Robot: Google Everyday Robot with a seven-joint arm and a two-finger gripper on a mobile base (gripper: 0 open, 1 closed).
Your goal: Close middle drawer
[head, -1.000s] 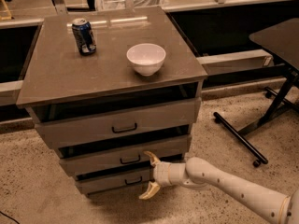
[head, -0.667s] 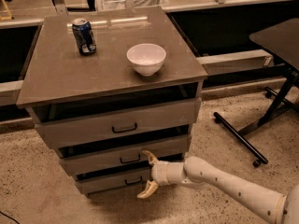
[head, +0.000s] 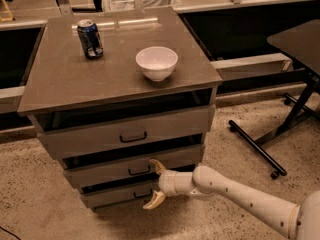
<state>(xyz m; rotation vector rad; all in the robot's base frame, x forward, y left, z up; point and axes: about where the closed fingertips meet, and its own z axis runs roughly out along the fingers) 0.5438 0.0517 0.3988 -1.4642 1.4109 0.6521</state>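
Note:
The grey wood-grain cabinet has three drawers, all pulled out a little. The middle drawer [head: 115,168] has a low front panel and a small black loop handle [head: 138,170]. My gripper [head: 155,184] is on a white arm that comes in from the lower right. It sits right in front of the middle drawer's front panel, just right of the handle. Its two tan fingers are spread apart and hold nothing. The upper fingertip [head: 156,164] touches or nearly touches the middle drawer's front. The lower fingertip [head: 151,202] hangs in front of the bottom drawer [head: 117,194].
The top drawer [head: 125,133] stands above with its own black handle. A blue soda can [head: 90,38] and a white bowl [head: 156,62] stand on the cabinet top. A black table with a wheeled leg frame [head: 260,149] stands at the right on the speckled floor.
The gripper has shifted slightly left toward the drawer fronts. The drawers look unchanged.

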